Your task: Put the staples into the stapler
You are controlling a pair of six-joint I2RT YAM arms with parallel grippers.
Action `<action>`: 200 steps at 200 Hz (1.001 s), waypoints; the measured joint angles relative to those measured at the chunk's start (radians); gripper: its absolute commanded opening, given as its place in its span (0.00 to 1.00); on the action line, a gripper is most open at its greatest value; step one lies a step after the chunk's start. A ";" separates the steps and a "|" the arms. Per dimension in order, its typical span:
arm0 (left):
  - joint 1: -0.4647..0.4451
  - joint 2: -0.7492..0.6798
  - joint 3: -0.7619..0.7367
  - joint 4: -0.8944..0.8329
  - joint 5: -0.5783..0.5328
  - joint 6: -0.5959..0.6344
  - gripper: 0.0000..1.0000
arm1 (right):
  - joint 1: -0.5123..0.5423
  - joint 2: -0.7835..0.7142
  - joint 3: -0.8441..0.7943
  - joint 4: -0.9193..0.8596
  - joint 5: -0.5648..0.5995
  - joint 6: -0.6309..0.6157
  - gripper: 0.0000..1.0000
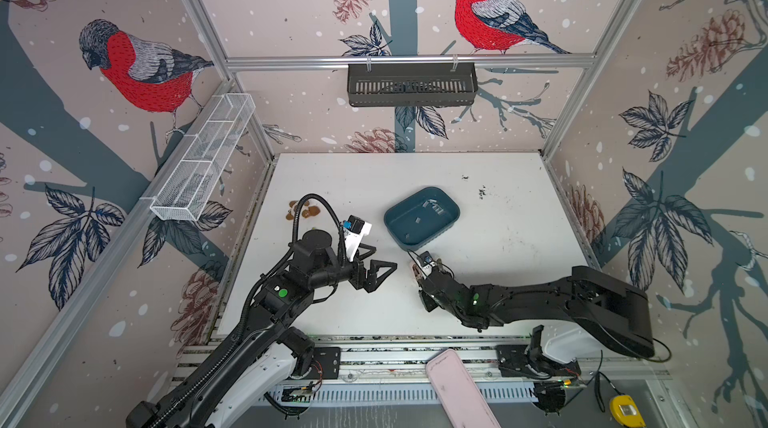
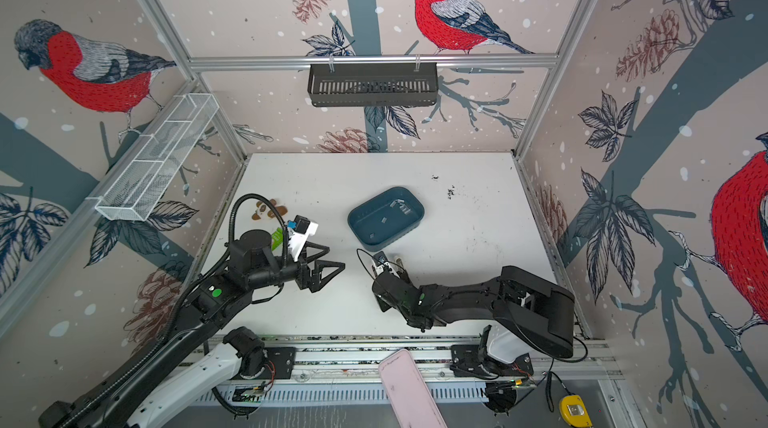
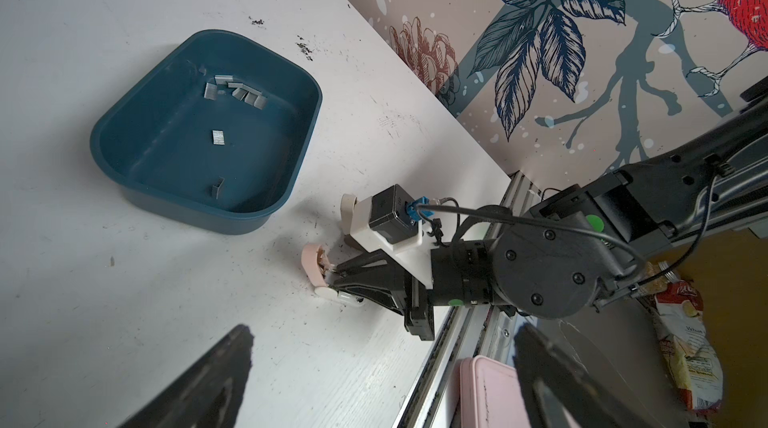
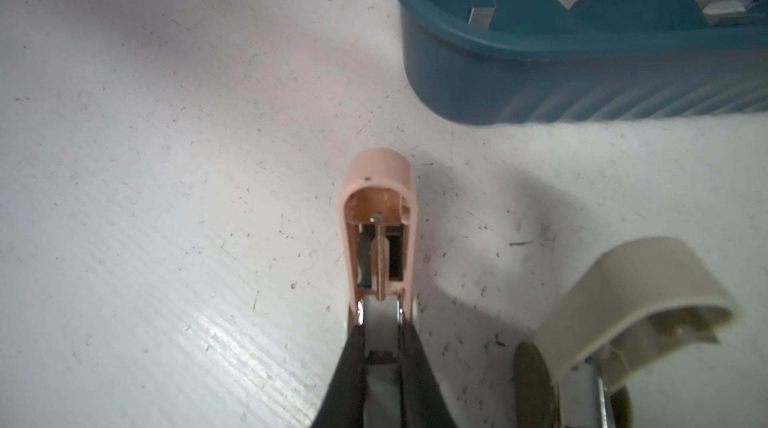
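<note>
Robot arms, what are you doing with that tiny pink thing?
The right gripper is clamped on a small pink plastic stapler, flipped open on the white table. The left gripper hangs open and empty nearby. The silvery metal staple strips lie in the dark blue plastic tub; neither gripper holds one.

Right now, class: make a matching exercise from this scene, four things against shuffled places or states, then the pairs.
Things: 1 staples; 2 pink stapler; 3 cream stapler; 4 left claw.
States: a open, empty; b in the blue tub; c in the right claw; d loose on the table.
Pairs: 1-b, 2-c, 3-d, 4-a.
</note>
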State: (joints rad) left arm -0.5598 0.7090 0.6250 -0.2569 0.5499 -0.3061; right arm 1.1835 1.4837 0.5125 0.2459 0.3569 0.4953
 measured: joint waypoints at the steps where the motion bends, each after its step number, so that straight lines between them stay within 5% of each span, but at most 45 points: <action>1: 0.000 0.000 0.000 0.000 0.000 0.000 0.98 | 0.000 0.000 0.000 0.000 0.001 0.000 0.12; 200: 0.000 0.001 0.000 0.000 0.000 0.000 0.97 | -0.010 -0.063 -0.017 -0.064 -0.018 0.032 0.27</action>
State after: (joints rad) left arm -0.5598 0.7101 0.6247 -0.2569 0.5499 -0.3065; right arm 1.1732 1.4208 0.4957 0.1814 0.3389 0.5274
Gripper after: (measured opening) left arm 0.972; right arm 0.275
